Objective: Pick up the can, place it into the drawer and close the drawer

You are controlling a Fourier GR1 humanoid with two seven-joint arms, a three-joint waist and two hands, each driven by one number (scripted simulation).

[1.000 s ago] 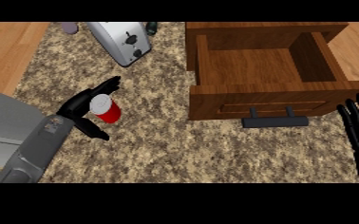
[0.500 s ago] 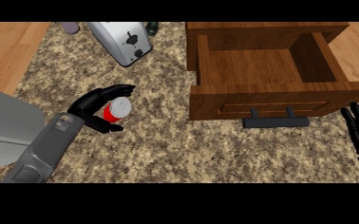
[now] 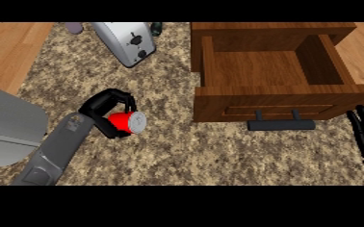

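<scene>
With the left robot hand (image 3: 107,109) curled round the red can (image 3: 128,121) well left of the open drawer (image 3: 270,98), the lift should keep the can level and clear the drawer's front wall before lowering inside.

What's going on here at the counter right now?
The robot's left hand has its fingers curled round a red can, tipped on its side over the speckled counter. To the right, the wooden drawer stands pulled open with nothing showing inside, so the can is not yet in it. A toaster sits at the back. Only a sliver of the right hand shows at the right edge.
</scene>
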